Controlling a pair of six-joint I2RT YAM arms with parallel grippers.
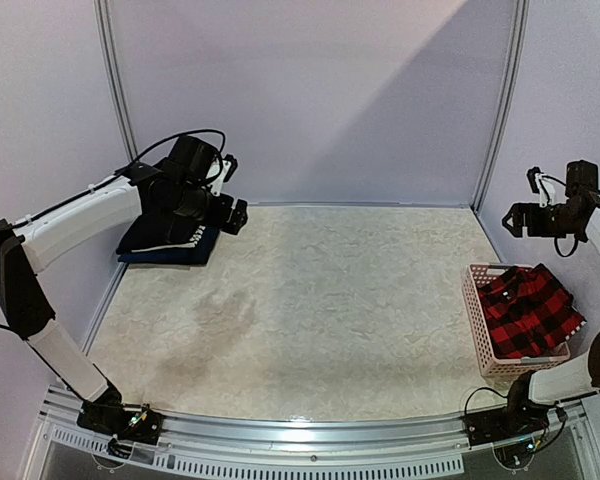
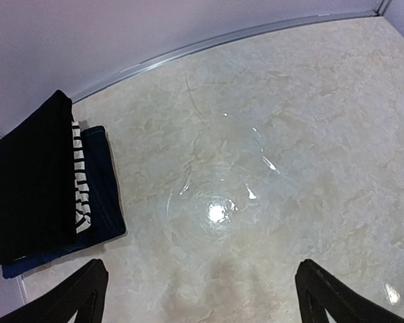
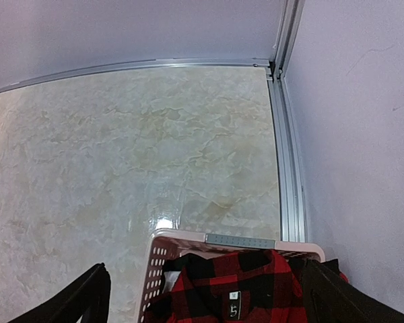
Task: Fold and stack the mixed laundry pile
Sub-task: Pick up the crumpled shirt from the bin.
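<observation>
A red-and-black plaid flannel shirt (image 1: 526, 308) lies bunched in the pink basket (image 1: 477, 330) at the right; its collar and size tag face up in the right wrist view (image 3: 246, 289). Folded dark clothes (image 1: 170, 245) are stacked at the far left: a black piece on top, a striped edge, navy below (image 2: 34, 188). My left gripper (image 1: 230, 200) hangs open above the table beside that stack, its fingers (image 2: 74, 293) wide apart with nothing between them. My right gripper (image 1: 520, 218) is open, raised above the basket's far end, empty.
White panels wall the marbled table (image 1: 320, 320) at the back and both sides, with metal posts (image 3: 283, 40) at the corners. The basket stands close to the right wall. A metal rail (image 1: 310, 432) runs along the near edge between the arm bases.
</observation>
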